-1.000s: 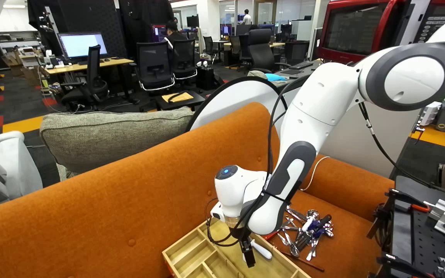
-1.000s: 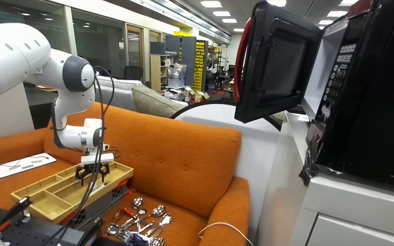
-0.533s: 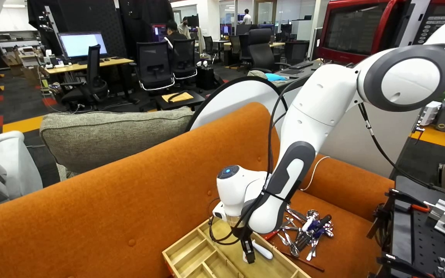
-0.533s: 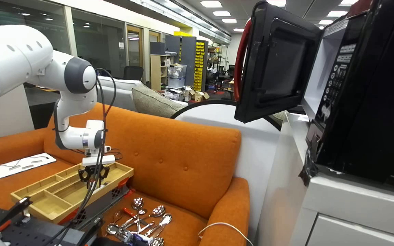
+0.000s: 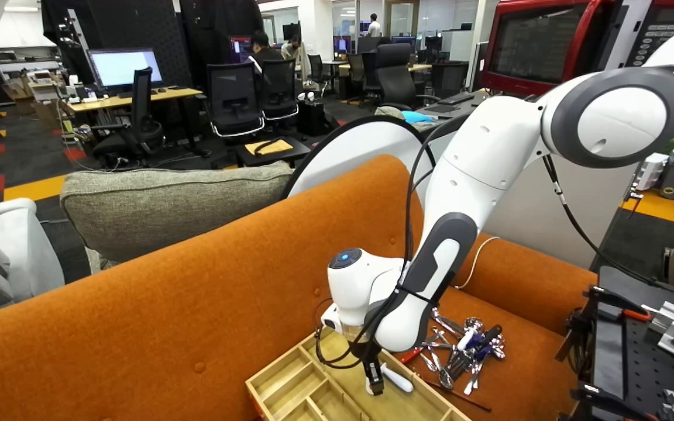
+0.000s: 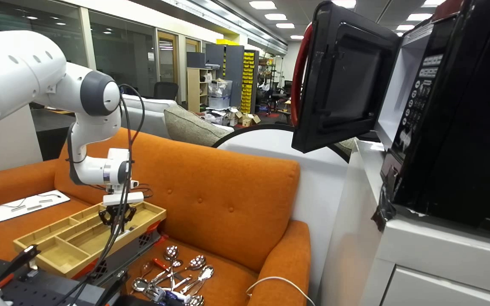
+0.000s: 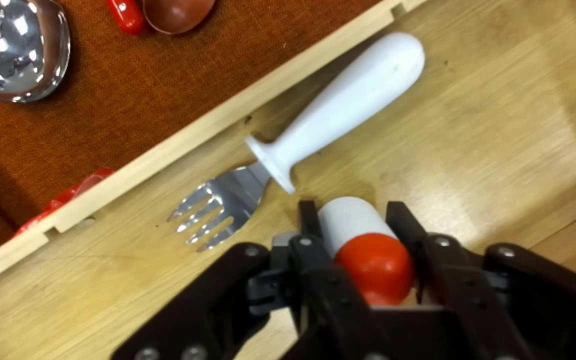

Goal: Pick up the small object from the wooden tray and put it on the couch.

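While an orange couch (image 6: 211, 187) stretches behind a wooden tray (image 6: 63, 256), the pick-up step appears to be in hand, grasp made, carry to come.

A spread of spoons (image 6: 197, 262) lies beside the tray. Inside it, the robot's tool (image 7: 352, 210) points down, its fingers set narrow. A white-handled fork (image 7: 308, 130) rests just beside them; smallest of all, a red-and-white object (image 7: 368, 255) is held between the fingers, though whether it touches the tray floor cannot be told. The next move likely calls for a straight rise past the rim, without brushing the fork, then a lowering onto the couch.
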Controlling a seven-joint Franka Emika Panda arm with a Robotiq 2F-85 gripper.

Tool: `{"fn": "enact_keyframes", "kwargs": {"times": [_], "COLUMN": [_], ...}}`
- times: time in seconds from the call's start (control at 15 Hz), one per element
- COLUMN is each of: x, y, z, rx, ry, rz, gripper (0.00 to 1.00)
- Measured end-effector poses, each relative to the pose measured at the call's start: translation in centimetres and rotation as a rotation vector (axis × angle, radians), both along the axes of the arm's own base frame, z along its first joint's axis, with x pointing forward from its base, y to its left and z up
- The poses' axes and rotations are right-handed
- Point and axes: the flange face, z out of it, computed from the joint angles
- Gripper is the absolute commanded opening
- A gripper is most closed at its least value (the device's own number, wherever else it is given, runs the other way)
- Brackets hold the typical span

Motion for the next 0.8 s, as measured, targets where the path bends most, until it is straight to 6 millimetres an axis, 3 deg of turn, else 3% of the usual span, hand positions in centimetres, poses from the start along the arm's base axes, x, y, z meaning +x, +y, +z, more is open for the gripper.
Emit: {"fn": "enact_keyframes", "kwargs": {"times": [0.4,0.53,0.8], "x": [1.1,1.2,0.8], "y": [-0.4,-1.9,-7.2], "z": [2.6,4.0,6.6], "rx": [0.013,-0.02,-0.133], "ry": [-0.06,-0.075,-0.089], "rz": [-0.027,-0.082,-0.25], "gripper": [0.12,0.12,0.12]}}
